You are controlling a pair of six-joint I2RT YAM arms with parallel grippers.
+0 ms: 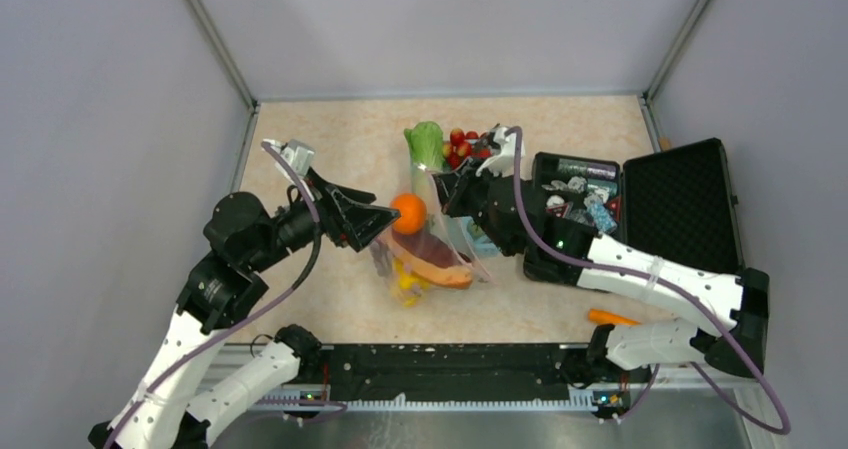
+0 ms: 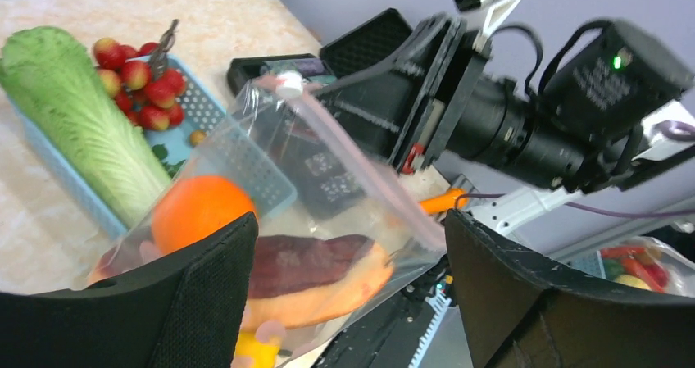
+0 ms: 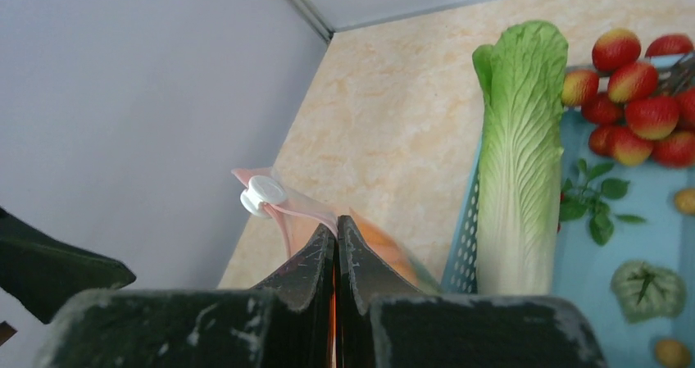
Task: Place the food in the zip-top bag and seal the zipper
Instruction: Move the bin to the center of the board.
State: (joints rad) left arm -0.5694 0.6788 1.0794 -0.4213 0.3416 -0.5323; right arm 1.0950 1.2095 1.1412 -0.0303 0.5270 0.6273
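The clear zip-top bag [image 1: 445, 259] hangs over mid-table, its mouth held up. It holds a purple-and-orange piece [image 2: 315, 274] and a yellow fruit [image 1: 408, 281]. An orange [image 1: 408, 212] sits at the mouth, seemingly behind the plastic in the left wrist view [image 2: 201, 208]. My left gripper [image 1: 385, 219] is open and empty beside the orange, its fingers [image 2: 197, 302] straddling the bag. My right gripper [image 3: 336, 230] is shut on the pinkish zipper [image 2: 369, 167] next to its white slider [image 3: 262, 194]. The cabbage [image 1: 425, 144] and the cherry tomatoes [image 1: 465, 144] lie in the basket.
The blue basket [image 2: 250, 167] stands behind the bag. An open black case [image 1: 680, 204] with shiny packets is at the right. A long orange piece [image 1: 612, 317] lies on the table near the right arm's base.
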